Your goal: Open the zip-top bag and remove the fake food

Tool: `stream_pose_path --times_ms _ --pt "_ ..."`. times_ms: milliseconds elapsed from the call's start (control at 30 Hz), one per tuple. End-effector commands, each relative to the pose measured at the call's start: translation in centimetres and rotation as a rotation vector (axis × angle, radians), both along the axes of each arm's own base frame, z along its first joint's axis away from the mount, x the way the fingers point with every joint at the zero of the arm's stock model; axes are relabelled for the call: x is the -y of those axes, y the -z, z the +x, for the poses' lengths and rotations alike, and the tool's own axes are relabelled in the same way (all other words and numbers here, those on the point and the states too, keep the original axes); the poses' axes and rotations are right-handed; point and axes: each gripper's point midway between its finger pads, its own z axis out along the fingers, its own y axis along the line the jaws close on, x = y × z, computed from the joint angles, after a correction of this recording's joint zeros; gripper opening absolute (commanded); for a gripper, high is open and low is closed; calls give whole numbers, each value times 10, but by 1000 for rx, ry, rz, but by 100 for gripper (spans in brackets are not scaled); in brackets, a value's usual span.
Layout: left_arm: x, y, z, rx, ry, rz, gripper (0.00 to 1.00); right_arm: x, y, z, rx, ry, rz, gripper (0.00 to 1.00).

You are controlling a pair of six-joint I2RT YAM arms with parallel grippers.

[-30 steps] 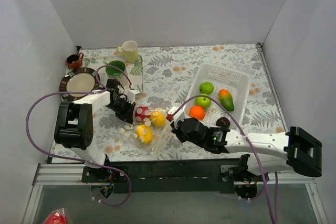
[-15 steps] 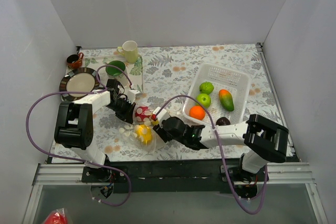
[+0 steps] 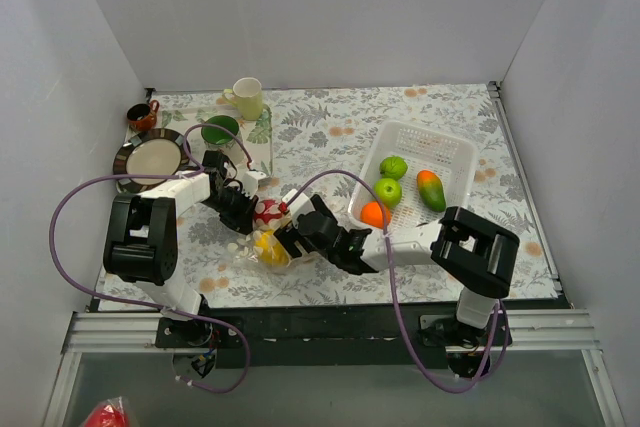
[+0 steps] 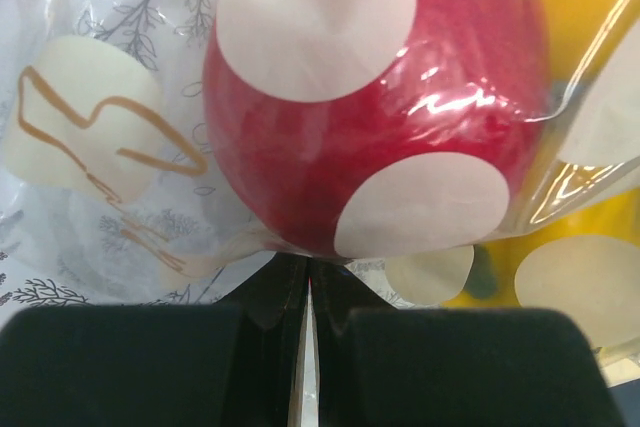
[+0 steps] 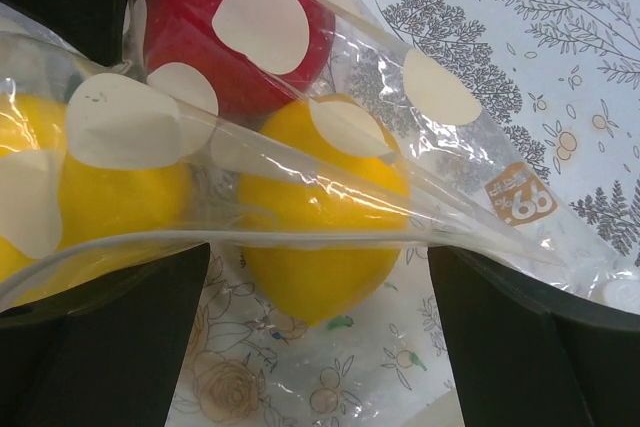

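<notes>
The zip-top bag [image 3: 262,239], clear film printed with white dots, lies left of centre on the flowered cloth. Inside it are a red fake food [image 3: 268,212] and yellow ones [image 3: 268,249]. My left gripper [image 3: 240,209] is shut on the bag's film [image 4: 90,147], just below the red piece [image 4: 370,97]. My right gripper [image 3: 290,237] stands wide open at the bag's right end. Its fingers [image 5: 110,347] straddle a yellow piece [image 5: 320,207] under the film [image 5: 480,197]. The red piece [image 5: 230,37] lies behind, and another yellow one [image 5: 100,187] lies to the left.
A white basket [image 3: 452,152] at the right holds two green fruits [image 3: 388,190], an orange one [image 3: 374,214] and a mango [image 3: 431,190]. At the back left stand a cream mug [image 3: 247,97], a green mug [image 3: 220,130], a plate [image 3: 150,157] and a brown cup [image 3: 140,115].
My right arm has swung left from beside the basket to the bag, and its gripper has gone from shut to wide open. The left gripper has not moved.
</notes>
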Motion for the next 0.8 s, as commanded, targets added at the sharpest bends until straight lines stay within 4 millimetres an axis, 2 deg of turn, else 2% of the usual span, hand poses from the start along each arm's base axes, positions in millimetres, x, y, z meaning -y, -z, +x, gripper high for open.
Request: stream_pose_path --times_ms 0,100,167,200,233,300,333,400,433,500,567,600,667,700,767 --pt "-8 2 1 26 36 49 0 -29 -19 12 15 -39 105 98" --pt "-9 2 2 32 43 55 0 -36 -13 11 -9 -68 112 97" --pt "-9 3 0 28 49 54 0 -40 -13 11 -17 -78 123 85" --pt "-9 3 0 27 51 53 0 -42 -12 9 -28 -100 128 78" --pt "-9 4 0 22 51 53 0 -43 -12 11 -32 -100 130 65" --pt "-9 4 0 23 51 52 0 -44 -15 10 -36 -101 135 52" --pt "-9 5 0 20 51 52 0 -43 -20 10 -33 -100 144 39" --pt "-9 6 -1 21 50 55 0 -37 -22 7 -35 -99 145 26" --pt "-10 7 -2 19 49 57 0 -34 -35 5 -27 -101 166 16" --pt "-10 10 -2 16 46 60 0 -20 -50 0 -19 -91 191 11" --pt "-11 12 -3 10 46 62 0 -7 -54 -9 -39 -87 197 9" --pt "-11 12 -3 13 46 64 0 -1 -75 -16 -36 -101 243 9" --pt "-12 14 -4 14 45 67 0 22 -63 -30 -88 -94 199 8" --pt "-12 15 -4 14 45 71 0 35 -77 -33 -80 -79 223 7" --pt "-12 16 -3 14 45 68 0 62 -63 -43 -112 -56 172 6"
